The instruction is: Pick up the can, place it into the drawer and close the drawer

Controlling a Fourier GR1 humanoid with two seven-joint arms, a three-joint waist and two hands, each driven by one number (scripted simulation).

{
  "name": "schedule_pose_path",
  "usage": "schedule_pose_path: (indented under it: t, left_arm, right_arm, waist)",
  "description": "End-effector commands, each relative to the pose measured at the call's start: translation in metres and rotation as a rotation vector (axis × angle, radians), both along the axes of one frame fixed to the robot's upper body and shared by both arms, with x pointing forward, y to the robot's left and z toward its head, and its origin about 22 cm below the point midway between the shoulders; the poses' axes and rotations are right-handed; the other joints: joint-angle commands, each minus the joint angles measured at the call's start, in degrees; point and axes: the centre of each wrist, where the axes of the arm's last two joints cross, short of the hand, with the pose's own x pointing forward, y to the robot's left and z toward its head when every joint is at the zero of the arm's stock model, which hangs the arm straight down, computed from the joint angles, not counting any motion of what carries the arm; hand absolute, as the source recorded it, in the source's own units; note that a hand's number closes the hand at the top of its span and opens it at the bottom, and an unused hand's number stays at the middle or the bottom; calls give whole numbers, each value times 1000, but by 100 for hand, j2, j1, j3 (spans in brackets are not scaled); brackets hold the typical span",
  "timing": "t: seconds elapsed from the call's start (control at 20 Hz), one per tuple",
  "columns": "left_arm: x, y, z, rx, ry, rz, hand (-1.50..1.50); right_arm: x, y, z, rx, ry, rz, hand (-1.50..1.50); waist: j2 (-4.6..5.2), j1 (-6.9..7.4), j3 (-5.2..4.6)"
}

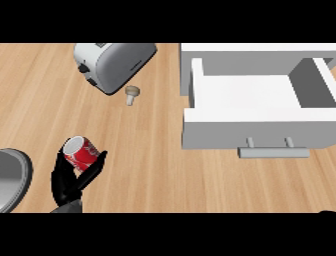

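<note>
On a light wooden kitchen counter [156,165], the robot's left hand [71,177] closes around a red can [81,151], its black fingers [93,167] curled up along the can's left side and its thumb [59,167] along the right. The can is tilted, its pale end turned toward the viewer, and it sits at the lower left of the counter, well apart from the drawer. Whether it rests on the wood or has left it cannot be told from above.

At upper right, a white drawer [263,107] stands pulled out of its white cabinet [263,54], its inside open to view, with a grey bar handle [273,151] on the front panel facing the robot.

A silver toaster [114,62] stands at an angle near the far edge, and a small mushroom [132,94] lies just beside it, between the toaster and the drawer. A grey rounded object [1,177] fills the lower left corner, next to the hand.

Only a dark sliver of the right hand [332,212] shows at the lower right edge; how its fingers stand cannot be told.
</note>
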Motion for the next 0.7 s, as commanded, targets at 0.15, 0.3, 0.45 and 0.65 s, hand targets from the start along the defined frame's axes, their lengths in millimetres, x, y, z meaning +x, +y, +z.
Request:
schedule_pose_path:
  t: [0.15,0.3,0.45,0.65]
  left_arm:
    - [29,-2,-6,-55,-75,-64,150]
    - [37,2,2,-22,-87,-94,150]
    - [32,-15,6,-28,-102,-116,150]
    - [74,-16,30,-42,-114,-322,150]
  right_arm:
    - [11,1,-16,-2,-20,-12,-150]
    - [5,-8,1,-21,-8,-11,-150]
    - [-1,-15,5,-8,-8,-32,-150]
    - [2,-4,-8,-22,-13,12,-150]
  waist:
    - [15,-22,-9]
    - [7,-14,-7]
    - [0,-1,-4]
    - [22,-101,-7]
